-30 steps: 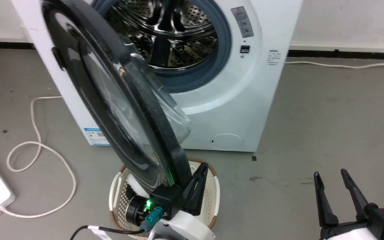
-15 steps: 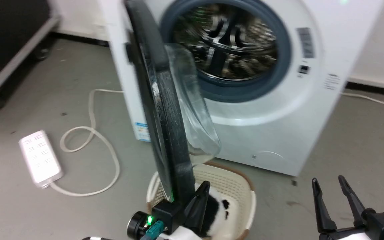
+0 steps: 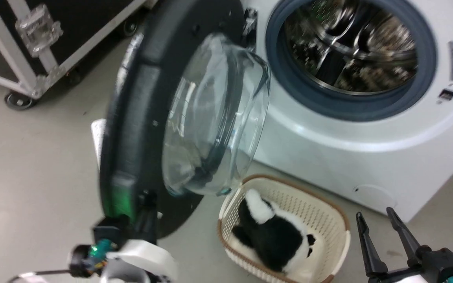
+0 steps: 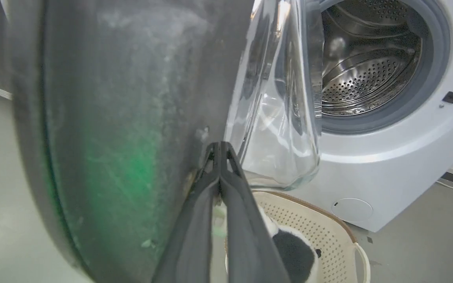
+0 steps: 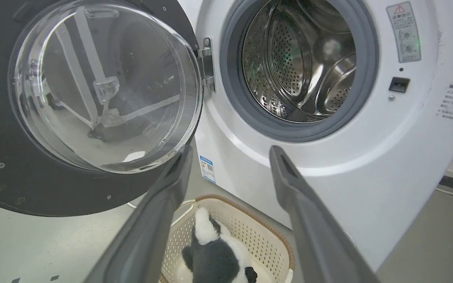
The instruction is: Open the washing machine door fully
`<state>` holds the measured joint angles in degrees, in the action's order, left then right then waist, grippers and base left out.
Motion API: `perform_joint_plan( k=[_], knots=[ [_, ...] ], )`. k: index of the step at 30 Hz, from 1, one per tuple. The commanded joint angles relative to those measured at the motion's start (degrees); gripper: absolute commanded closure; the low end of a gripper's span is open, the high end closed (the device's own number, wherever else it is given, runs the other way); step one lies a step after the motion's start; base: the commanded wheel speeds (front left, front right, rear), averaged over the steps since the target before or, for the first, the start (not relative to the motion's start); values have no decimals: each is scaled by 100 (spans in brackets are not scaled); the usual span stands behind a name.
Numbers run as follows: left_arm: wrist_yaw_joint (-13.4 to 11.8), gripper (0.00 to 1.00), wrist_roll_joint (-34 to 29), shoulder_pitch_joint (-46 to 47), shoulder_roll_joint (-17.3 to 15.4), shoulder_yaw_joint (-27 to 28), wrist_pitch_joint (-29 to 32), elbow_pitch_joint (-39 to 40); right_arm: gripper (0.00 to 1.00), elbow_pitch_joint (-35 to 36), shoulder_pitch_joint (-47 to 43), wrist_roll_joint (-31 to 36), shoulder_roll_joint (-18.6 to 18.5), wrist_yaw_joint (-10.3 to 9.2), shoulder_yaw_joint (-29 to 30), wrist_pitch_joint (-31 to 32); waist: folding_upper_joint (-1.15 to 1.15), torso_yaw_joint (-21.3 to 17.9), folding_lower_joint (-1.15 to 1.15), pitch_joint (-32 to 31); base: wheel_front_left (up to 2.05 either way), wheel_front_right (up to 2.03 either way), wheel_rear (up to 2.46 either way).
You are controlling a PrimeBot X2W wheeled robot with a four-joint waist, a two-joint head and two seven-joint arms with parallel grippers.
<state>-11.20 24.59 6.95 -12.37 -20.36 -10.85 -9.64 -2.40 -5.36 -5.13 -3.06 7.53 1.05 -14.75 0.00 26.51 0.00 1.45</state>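
The washing machine door (image 3: 140,118) stands swung out to the left of the drum opening, its clear glass bowl (image 3: 214,118) facing the white washing machine (image 3: 328,157). The left gripper (image 4: 219,147) has its fingers pressed together, tips against the door's black inner rim just beside the bowl. The right gripper (image 3: 374,214) hangs spread wide at the near right, holding nothing.

The door looks heavy and rigid, swinging on one hinge (image 5: 207,65). The glossy rim is probably slick and the glass fragile, so the black rim far from the hinge seems the best place to push.

The left wrist view shows the fingertip contact sharply, where the head view blurs it. The right wrist view shows the hinge and the door's inner face almost square-on.
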Motion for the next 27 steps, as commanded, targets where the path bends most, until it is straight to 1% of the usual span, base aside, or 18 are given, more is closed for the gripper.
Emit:
perform_joint_plan(
  k=[1,7,13,16,18,21,27],
  knots=[
    [-48,100,63,111,-66,111,-9,2,0,-4,82,54,18,-4,-23,-25,0,130,0,255,0,0,0],
    [-49,100,364,481,-454,767,-84,-244,0,2,293,366,3,-4,-105,-25,0,72,0,776,0,0,0],
    [-41,100,756,892,-904,1538,-162,-695,0,52,442,485,-194,-4,-50,-25,0,-93,0,1275,0,0,0],
    [81,100,871,1149,-1200,1842,-231,-1040,0,88,504,509,-301,-4,-21,-20,0,-191,0,1494,0,0,0],
    [167,100,907,1330,-1328,1961,-276,-1260,0,122,546,522,-373,-4,-17,-1,0,-252,0,1619,0,0,0],
    [309,100,943,1598,-1448,2072,-328,-1516,0,198,596,524,-443,-4,14,35,0,-322,0,1758,0,0,0],
    [630,100,991,2036,-1572,2203,-388,-2190,0,303,671,532,-498,-4,5,101,0,-450,0,1910,0,0,0]
  ],
)
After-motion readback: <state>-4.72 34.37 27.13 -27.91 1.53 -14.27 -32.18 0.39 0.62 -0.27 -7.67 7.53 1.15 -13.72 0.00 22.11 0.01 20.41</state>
